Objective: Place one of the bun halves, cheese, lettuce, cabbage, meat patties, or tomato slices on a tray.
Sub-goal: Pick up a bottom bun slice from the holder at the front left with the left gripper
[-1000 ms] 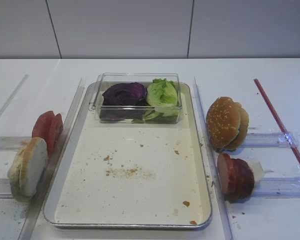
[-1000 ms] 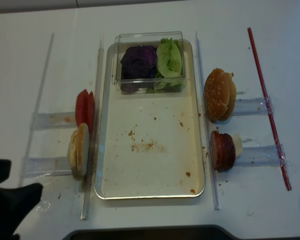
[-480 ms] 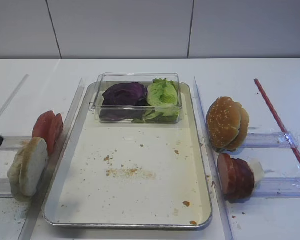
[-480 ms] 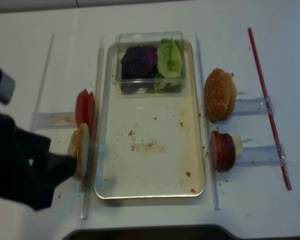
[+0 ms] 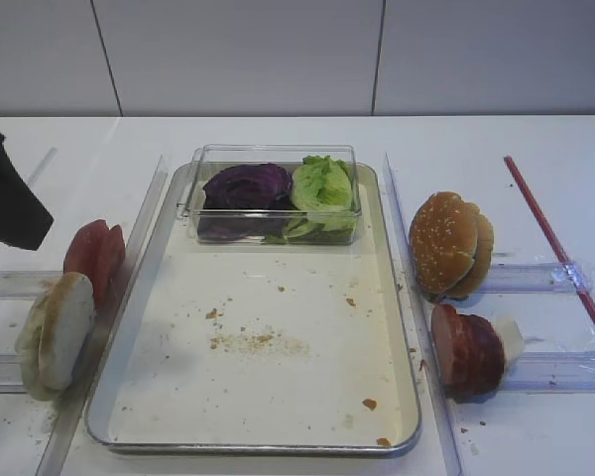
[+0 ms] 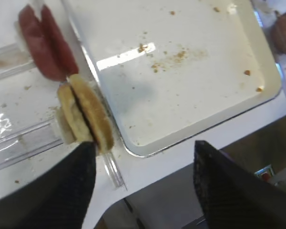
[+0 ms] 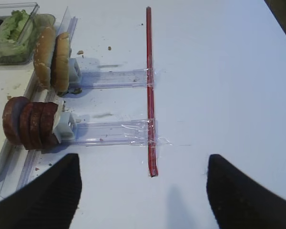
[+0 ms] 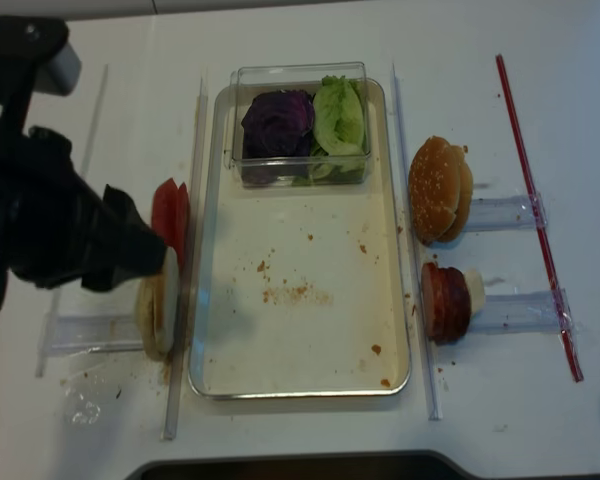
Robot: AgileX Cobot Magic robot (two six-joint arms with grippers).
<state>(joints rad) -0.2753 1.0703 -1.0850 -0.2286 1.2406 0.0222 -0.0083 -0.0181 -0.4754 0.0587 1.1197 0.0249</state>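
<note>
In left wrist view: bun halves above open fingers | overhead: hidden.

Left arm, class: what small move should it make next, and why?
Probably lower and centre the open left gripper over the pale bun halves standing on edge beside the tomato slices. In the left wrist view its fingers are spread below the buns, not yet around them, and the tray holds only crumbs and the plastic box.

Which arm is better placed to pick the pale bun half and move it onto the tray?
Left. The left gripper hangs open just above the pale bun halves beside the tray; the right gripper sits far across.
</note>
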